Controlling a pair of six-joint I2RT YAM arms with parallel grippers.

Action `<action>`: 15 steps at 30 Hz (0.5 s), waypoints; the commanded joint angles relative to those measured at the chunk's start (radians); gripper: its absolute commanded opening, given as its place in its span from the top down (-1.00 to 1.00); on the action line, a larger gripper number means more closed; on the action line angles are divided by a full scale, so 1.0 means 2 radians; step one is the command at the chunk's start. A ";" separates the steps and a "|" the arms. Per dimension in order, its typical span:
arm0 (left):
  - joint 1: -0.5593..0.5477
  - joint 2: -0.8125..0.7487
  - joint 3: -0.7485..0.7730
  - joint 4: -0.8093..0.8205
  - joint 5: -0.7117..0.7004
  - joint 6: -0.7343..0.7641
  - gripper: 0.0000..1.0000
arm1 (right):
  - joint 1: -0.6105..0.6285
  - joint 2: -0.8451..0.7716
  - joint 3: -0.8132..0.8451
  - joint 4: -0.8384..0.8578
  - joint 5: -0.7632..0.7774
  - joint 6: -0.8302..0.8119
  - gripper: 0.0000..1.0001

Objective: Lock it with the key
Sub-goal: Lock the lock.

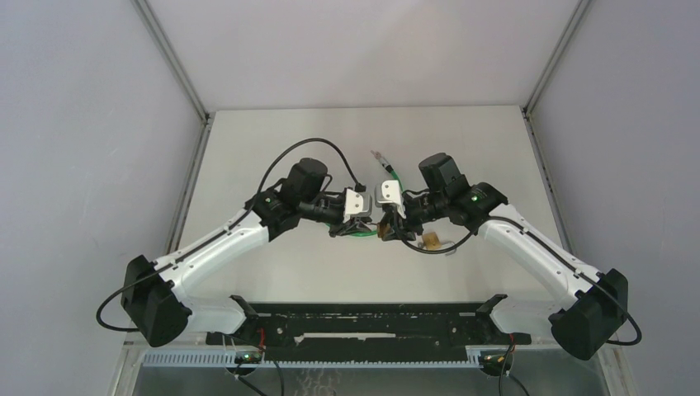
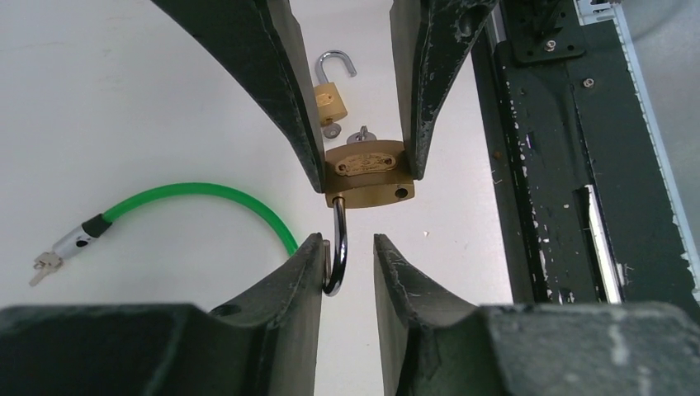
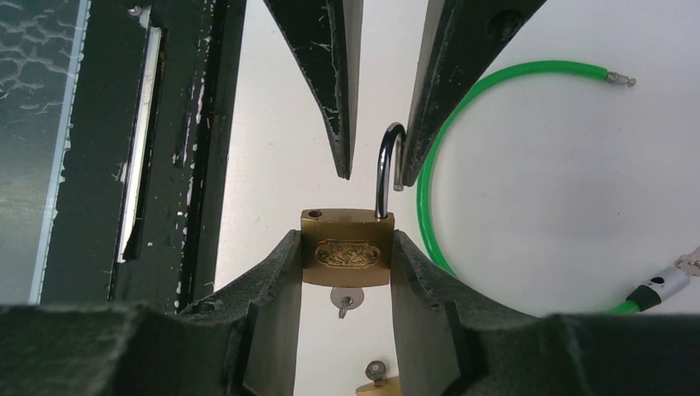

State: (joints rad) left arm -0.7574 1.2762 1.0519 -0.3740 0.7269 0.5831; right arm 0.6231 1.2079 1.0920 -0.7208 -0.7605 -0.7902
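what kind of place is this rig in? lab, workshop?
Likely a lab robot test booth: plain grey panel walls, a white table, and a left arm and right arm bolted to a black rail at its near edge.

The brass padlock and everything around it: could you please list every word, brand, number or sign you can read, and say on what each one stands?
No text is legible in any view.
Brass padlock in the right tool: an embossed oval badge on its body, too blurred to read.
Second padlock lying beyond it: too small to read.
Green cable's silver end: no readable mark.
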 commanded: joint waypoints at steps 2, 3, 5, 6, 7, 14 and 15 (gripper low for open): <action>-0.004 -0.003 -0.015 0.024 -0.005 -0.017 0.33 | -0.003 -0.015 0.007 0.027 -0.006 0.009 1.00; -0.004 -0.004 -0.016 0.025 -0.007 -0.017 0.33 | -0.003 -0.016 0.007 0.027 -0.005 0.009 1.00; -0.004 -0.004 -0.017 0.024 -0.010 -0.017 0.37 | -0.003 -0.017 0.007 0.028 -0.005 0.010 1.00; -0.004 -0.005 -0.017 0.025 -0.010 -0.017 0.40 | -0.003 -0.017 0.007 0.028 -0.004 0.010 1.00; -0.004 -0.005 -0.017 0.024 -0.010 -0.019 0.45 | -0.003 -0.017 0.007 0.028 -0.005 0.010 1.00; -0.004 -0.005 -0.017 0.030 -0.011 -0.026 0.61 | -0.006 -0.020 0.002 0.031 -0.001 0.010 1.00; -0.004 -0.005 -0.017 0.031 -0.011 -0.029 0.65 | -0.006 -0.020 0.002 0.032 -0.001 0.011 1.00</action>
State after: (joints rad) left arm -0.7574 1.2766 1.0435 -0.3527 0.7078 0.5522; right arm 0.6193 1.2049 1.0912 -0.7067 -0.7525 -0.7815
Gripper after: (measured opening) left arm 0.202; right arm 0.458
